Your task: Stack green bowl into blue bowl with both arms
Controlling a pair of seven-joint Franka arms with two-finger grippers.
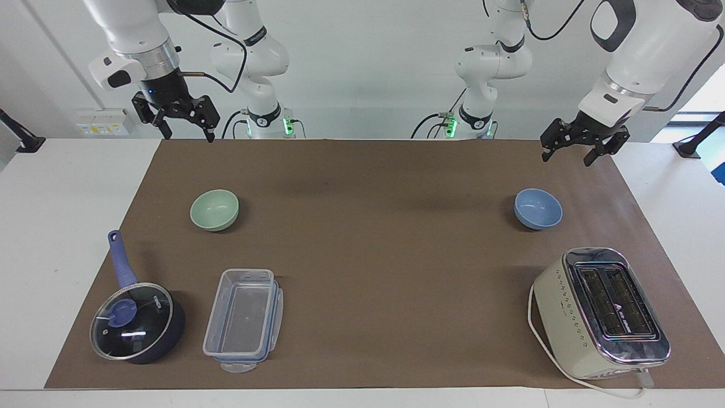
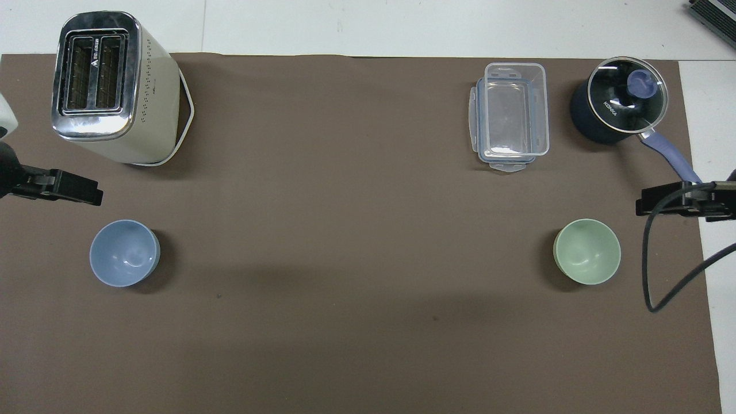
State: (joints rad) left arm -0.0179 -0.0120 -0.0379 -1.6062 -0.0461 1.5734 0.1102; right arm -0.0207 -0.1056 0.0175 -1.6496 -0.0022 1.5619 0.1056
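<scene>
The green bowl (image 1: 214, 209) (image 2: 586, 251) stands upright on the brown mat toward the right arm's end of the table. The blue bowl (image 1: 538, 208) (image 2: 125, 253) stands upright toward the left arm's end, equally near to the robots. Both bowls are empty and far apart. My right gripper (image 1: 189, 137) (image 2: 645, 207) is open and empty, raised over the mat's edge beside the green bowl. My left gripper (image 1: 566, 161) (image 2: 86, 195) is open and empty, raised in the air beside the blue bowl, touching nothing.
A cream toaster (image 1: 600, 311) (image 2: 109, 86) stands farther from the robots than the blue bowl. A clear plastic container (image 1: 243, 320) (image 2: 512, 115) and a dark saucepan with glass lid (image 1: 137, 323) (image 2: 618, 106) lie farther than the green bowl.
</scene>
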